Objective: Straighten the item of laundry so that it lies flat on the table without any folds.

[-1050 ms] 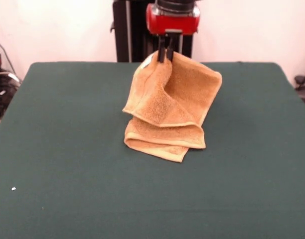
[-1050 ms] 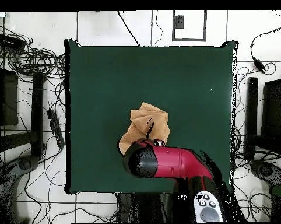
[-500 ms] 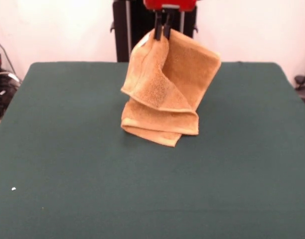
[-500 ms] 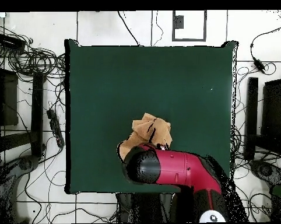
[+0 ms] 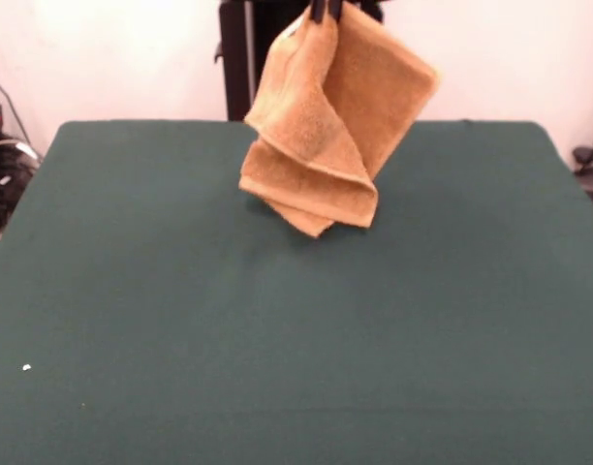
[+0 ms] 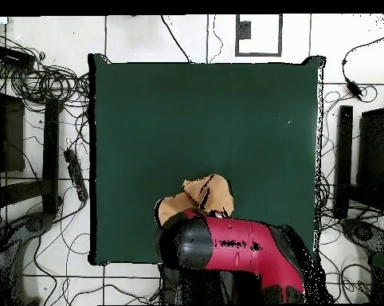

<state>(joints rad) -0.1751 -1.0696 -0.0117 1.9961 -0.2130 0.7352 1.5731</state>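
Here the gripper (image 5: 326, 10), only its dark tips showing at the top edge, pinches the towel (image 5: 333, 126) by an upper corner. The towel hangs folded, apparently clear of the green table (image 5: 296, 339), above its far middle.

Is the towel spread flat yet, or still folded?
Still folded: the towel hangs bunched from the gripper, clear of the table.

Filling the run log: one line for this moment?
hand: shut on towel | towel: hanging folded, apparently clear of table | flattening: not done
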